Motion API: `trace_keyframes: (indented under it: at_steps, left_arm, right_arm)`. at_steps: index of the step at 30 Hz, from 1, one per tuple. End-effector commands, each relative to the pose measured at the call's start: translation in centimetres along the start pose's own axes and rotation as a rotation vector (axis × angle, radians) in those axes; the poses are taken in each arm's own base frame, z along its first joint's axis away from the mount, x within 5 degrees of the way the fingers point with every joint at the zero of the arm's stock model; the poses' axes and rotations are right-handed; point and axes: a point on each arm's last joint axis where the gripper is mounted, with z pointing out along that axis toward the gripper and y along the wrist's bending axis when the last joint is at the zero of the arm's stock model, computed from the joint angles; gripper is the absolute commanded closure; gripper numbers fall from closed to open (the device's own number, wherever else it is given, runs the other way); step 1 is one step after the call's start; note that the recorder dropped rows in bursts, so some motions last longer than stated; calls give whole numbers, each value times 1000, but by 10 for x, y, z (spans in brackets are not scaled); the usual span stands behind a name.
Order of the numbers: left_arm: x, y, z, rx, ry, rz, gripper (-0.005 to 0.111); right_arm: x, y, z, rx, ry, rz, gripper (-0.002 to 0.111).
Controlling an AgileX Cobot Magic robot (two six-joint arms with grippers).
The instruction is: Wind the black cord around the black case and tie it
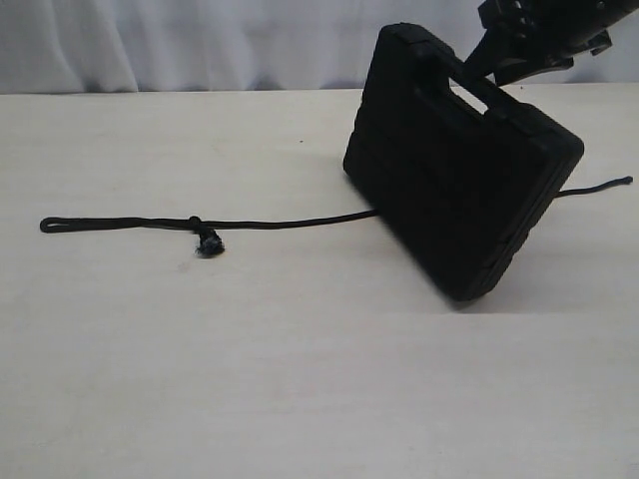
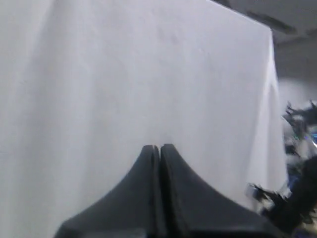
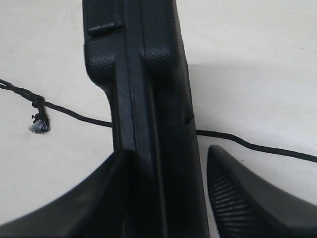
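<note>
The black case (image 1: 459, 180) stands tilted on its lower edge at the right of the table, handle cutout up. The black cord (image 1: 280, 225) lies straight across the table, passes under the case and comes out at its right. Its looped end is far left and its frayed knot (image 1: 208, 242) is near it. My right gripper (image 1: 491, 62) straddles the handle edge of the case (image 3: 148, 74). It is open: one finger lies against the case, and a thin strip of table shows before the ribbed finger (image 3: 233, 188). My left gripper (image 2: 160, 146) is shut and empty, facing a white curtain.
The pale table (image 1: 250, 379) stretches wide in front and to the left of the case. A white curtain (image 1: 200, 40) hangs behind the table's far edge. The other arm's dark hardware (image 2: 297, 198) shows at the side of the left wrist view.
</note>
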Motion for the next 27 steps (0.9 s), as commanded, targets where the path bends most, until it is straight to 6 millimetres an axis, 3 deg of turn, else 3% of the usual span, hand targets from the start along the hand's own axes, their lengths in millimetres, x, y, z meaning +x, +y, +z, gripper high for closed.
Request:
trace_keyframes:
  at_steps: [1,4,8,11,15,20,27]
  left_arm:
    - [31,13,81,253,218,-12,107]
    - [56,29,127,359,253,-76,107]
    - [118,45,188,392,359,-141,107]
    - [161,31,231,479,374,-48,107]
    - [205,4,276,499,410,100,107]
    - [251,-18,308,491,453,208,107]
    - [285,-21,316,466,507,219,107]
  right_arm:
    - [13,-16,24,57,126,-31,62]
    - [13,-15,25,56,126,-33,62]
    - [13,-14,25,55,122,-34,62]
    - [13,-14,25,52,123,-30,62]
    - [13,-13,25,44,127,-27,62]
    - [13,-11,25,24,128,-23,62]
    - [14,-11,25,23,130,-23,62]
